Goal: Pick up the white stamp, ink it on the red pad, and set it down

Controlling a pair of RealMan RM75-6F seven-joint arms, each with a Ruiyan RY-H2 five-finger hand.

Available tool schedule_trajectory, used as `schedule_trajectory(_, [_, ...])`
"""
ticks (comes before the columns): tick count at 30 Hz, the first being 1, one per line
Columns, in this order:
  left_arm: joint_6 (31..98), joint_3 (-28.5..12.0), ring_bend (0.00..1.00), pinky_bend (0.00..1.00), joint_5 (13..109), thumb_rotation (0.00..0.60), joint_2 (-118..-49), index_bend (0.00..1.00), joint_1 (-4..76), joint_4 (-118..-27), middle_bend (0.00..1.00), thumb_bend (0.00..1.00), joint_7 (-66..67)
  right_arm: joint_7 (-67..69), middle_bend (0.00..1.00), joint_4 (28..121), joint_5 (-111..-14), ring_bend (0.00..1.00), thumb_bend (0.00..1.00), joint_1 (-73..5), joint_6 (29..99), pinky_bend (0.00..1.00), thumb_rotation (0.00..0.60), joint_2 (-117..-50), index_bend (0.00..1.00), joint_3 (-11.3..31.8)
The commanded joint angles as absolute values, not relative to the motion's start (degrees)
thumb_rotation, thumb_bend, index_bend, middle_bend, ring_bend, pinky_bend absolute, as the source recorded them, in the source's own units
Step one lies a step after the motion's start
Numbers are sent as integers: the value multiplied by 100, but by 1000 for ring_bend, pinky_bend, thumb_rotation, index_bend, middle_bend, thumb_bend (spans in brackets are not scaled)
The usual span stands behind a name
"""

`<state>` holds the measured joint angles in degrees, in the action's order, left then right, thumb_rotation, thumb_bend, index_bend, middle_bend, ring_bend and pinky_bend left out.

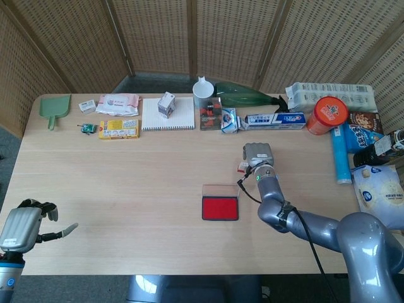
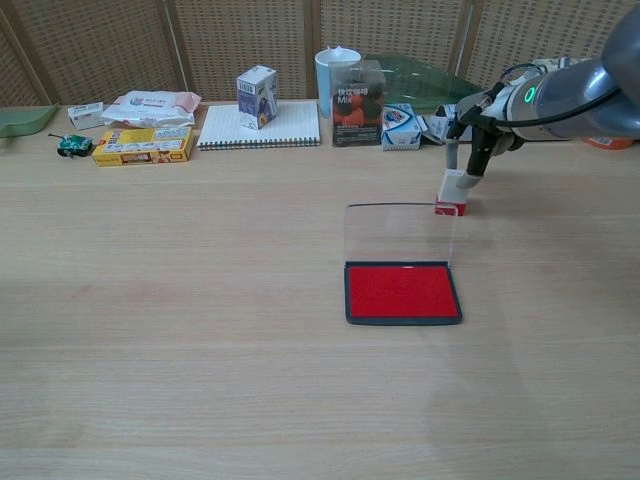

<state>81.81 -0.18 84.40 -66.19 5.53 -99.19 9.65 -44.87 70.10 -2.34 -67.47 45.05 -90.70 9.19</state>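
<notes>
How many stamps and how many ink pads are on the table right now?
1 stamp and 1 ink pad. The white stamp stands behind the pad, at the right hand's fingers. The red pad lies open mid-table. The back row's clutter could hide more.

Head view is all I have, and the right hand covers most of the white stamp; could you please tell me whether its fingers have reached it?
Observer: In the chest view the right hand reaches down with its fingertips at the top of the white stamp, which stands upright on the table.
Operator: Thank you. Is the pad's lid in the way?
Observer: The clear lid stands upright at the far edge of the red pad; the stamp is just behind its right end.
</notes>
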Motion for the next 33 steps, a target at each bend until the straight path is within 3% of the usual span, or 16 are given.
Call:
schedule_trajectory(1, [8192,-23,528,305,8448,264,-6621,616,552,-9909,594,57,952,-4506,1000,7025,-222,1000,365,-6747,4508,1000,600,-9092,525,916])
schedule_trajectory(24, [8221,-10,527,305,8454,262,-6638,599,517,-9824,585,56,888,-4508,1000,7052,-178,1000,465,-6739,4508,1000,600,-9037,642,1082])
schedule_trajectory(33, [8241,-12,526,305,8482,262,-6617,592,516,-9862,584,56,935,-4179,1000,8204,-458,1000,476,-6595,4580,1000,599,-8187,663,1324])
